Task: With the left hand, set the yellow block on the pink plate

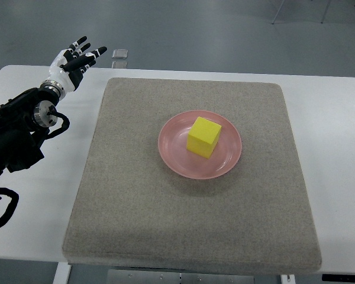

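Note:
A yellow block (204, 136) rests on the pink plate (173, 154), near the plate's middle, in the top view. The plate sits on a grey felt mat (130, 195). My left hand (78, 61) hovers at the far left corner of the table, well away from the plate. Its fingers are spread and hold nothing. The left arm (21, 133) enters from the left edge. No right arm shows.
The mat covers most of a white table (337, 136). A small grey object (119, 54) lies at the table's far edge beside my left hand. Grey floor lies beyond the table.

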{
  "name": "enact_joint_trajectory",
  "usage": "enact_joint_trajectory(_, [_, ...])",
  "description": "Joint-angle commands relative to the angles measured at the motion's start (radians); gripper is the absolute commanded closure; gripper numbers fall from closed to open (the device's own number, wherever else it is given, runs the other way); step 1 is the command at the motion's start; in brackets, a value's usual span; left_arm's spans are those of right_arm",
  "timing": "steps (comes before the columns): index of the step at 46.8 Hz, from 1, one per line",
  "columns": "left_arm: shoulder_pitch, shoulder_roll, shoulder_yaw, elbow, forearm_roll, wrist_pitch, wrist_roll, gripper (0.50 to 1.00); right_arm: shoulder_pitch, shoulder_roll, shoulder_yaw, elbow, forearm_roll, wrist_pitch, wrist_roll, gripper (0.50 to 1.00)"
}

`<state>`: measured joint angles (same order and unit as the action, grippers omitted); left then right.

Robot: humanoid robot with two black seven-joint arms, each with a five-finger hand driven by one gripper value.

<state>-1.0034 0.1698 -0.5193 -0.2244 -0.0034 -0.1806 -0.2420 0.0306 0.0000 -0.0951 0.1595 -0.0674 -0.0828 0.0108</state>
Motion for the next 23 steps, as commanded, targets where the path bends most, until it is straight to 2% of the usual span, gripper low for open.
enact_joint_trajectory(1, [0.0, -0.003, -0.002, -0.006, -0.001, 0.0, 0.0, 0.519, 0.0, 0.0, 0.0, 0.0, 0.0, 0.0, 0.0, 0.576])
enact_joint_trajectory(23, [-0.023, -0.038, -0.002, -0.019, 0.0, 0.0, -0.014, 0.506, 0.0, 0.0, 0.0, 0.0, 0.0, 0.0, 0.0, 0.576])
